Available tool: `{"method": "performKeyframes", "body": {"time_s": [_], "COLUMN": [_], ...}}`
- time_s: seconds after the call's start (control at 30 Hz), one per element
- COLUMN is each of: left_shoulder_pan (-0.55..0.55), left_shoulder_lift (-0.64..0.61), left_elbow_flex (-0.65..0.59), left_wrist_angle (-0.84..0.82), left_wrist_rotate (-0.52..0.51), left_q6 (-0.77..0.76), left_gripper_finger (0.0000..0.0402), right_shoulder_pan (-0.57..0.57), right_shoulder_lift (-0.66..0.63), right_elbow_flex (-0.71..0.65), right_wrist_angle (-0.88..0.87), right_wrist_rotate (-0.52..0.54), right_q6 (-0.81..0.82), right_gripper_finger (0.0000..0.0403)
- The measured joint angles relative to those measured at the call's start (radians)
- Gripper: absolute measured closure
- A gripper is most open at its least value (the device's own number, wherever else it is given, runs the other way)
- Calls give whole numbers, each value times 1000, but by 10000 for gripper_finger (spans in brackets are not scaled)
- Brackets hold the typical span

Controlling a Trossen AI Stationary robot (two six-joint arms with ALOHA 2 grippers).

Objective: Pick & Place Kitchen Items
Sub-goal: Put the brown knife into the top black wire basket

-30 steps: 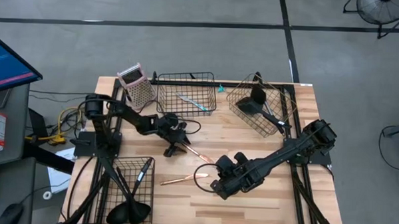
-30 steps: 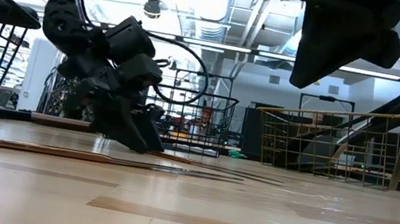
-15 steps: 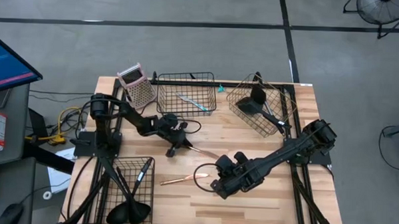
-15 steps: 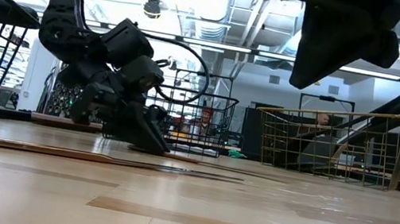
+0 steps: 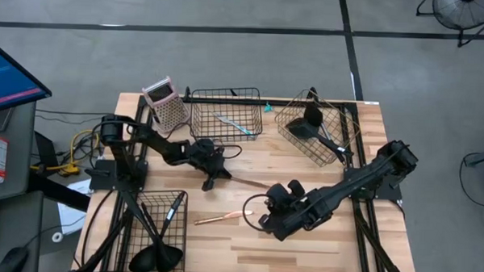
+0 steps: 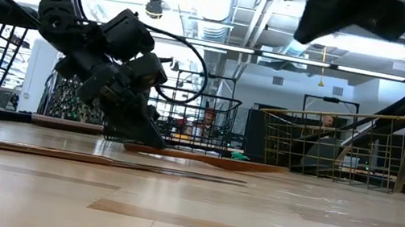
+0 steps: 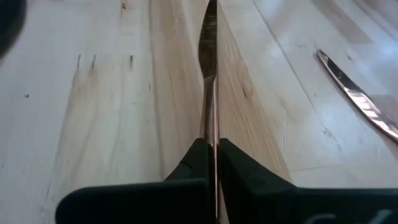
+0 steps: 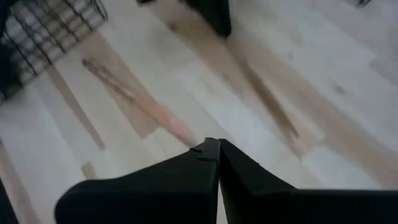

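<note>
A slim copper-coloured piece (image 5: 244,182) juts toward the table's right from my left gripper (image 5: 218,176), which is shut on it mid-table. The low view shows this piece (image 6: 203,159) lying about level just above the wood. A second copper piece (image 5: 220,218) lies flat on the table nearer the front edge. It also shows in the left wrist view (image 7: 357,99). My right gripper (image 5: 273,220) hangs shut and empty above the table, right of that second piece (image 8: 140,99). My left gripper pinches the copper piece by one end (image 7: 211,140) between its two fingers, the piece standing on edge between them. The fingers slant down from the table's left and lie along the piece. The rest runs straight out ahead, about level, just off the tabletop.
A black wire basket (image 5: 160,230) with black utensils stands near left. Another black basket (image 5: 225,113), holding a silver-teal piece, stands at the far edge. A copper wire basket (image 5: 316,126) with a black spatula is far right. A pink-topped grater (image 5: 166,105) stands far left.
My left gripper has shut on the end of the copper piece and rolled, so the piece has turned on edge and come up off the table. My right gripper has risen, staying shut.
</note>
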Motion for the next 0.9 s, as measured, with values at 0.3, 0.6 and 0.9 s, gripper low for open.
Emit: {"method": "performKeyframes", "body": {"time_s": [0.3, 0.6, 0.9], "left_shoulder_pan": [2, 3, 3], "left_shoulder_lift": [-7, -8, -9], "left_elbow_flex": [1, 2, -1], "left_wrist_angle": [-5, -9, -8], "left_wrist_rotate": [16, 22, 23], "left_q6": [-81, -83, -82], "left_gripper_finger": [397, 400, 401], "right_shoulder_pan": [-5, -156, -298], "right_shoulder_lift": [-4, 50, 72], "right_elbow_flex": [0, -8, -217], "right_wrist_angle": [-6, -2, 370], "right_wrist_rotate": [61, 21, -186], "right_q6": [-59, -364, -726], "right_gripper_finger": [403, 353, 212]}}
